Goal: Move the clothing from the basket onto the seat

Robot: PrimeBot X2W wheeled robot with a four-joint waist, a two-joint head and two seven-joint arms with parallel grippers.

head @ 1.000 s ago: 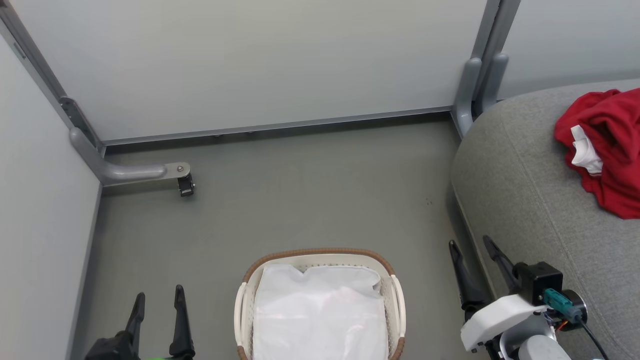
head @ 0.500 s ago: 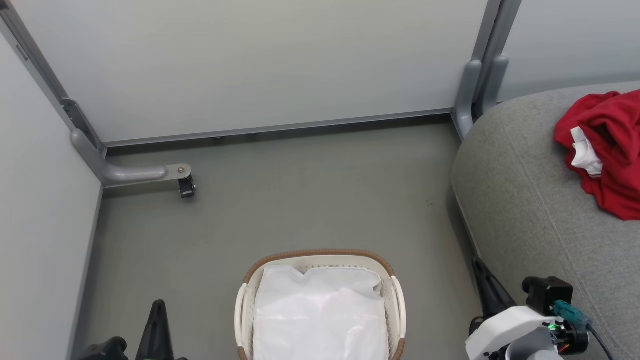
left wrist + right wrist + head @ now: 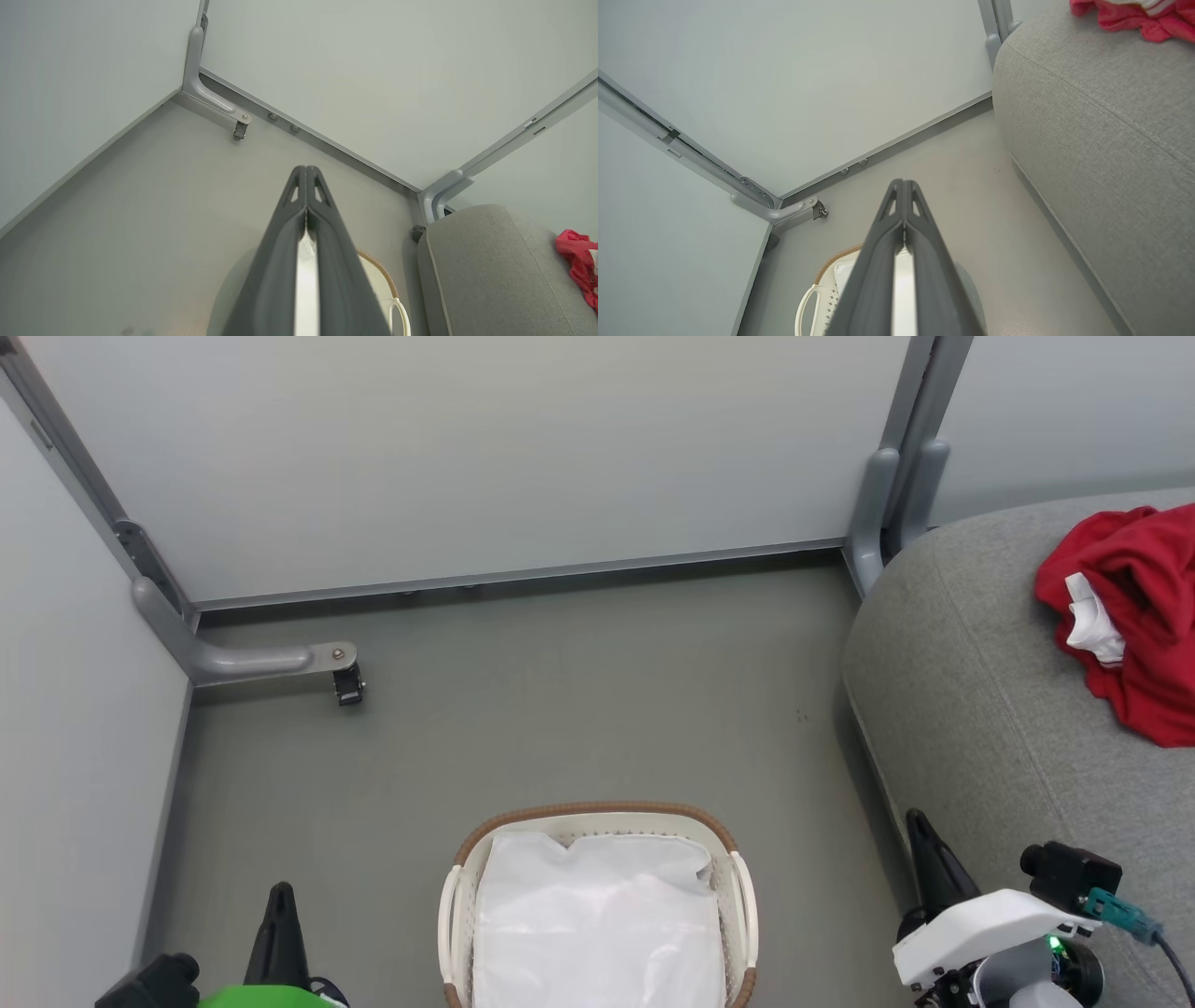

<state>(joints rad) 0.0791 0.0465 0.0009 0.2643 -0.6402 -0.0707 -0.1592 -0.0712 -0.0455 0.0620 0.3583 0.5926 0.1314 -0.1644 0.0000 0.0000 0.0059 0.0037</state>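
Fingers of the left gripper are pressed together into one dark wedge, tips touching, and the right gripper shows the same. A second ago both pairs stood well apart in the head view; half a second ago they had already come together. Since that last picture the left gripper has shifted a little leftward, with a strip of green casing now showing beneath it, while the right gripper has slid slightly rightward, closer to the seat. Both arms sit low at the bottom edge of the head view, fingers pointing up over the floor. The left one is to the left of the basket, and the right one is between the basket and the seat's rounded front edge, just beside that edge. The clothing lies bunched on the seat at the far right, red with a fold of white showing, in the same place as before. The basket stands on the floor between the two grippers, its white cloth liner spread across the inside. Pale wall panels close off the floor behind, with a grey bracket foot at the left corner and a grey post by the seat — all well apart from both grippers.
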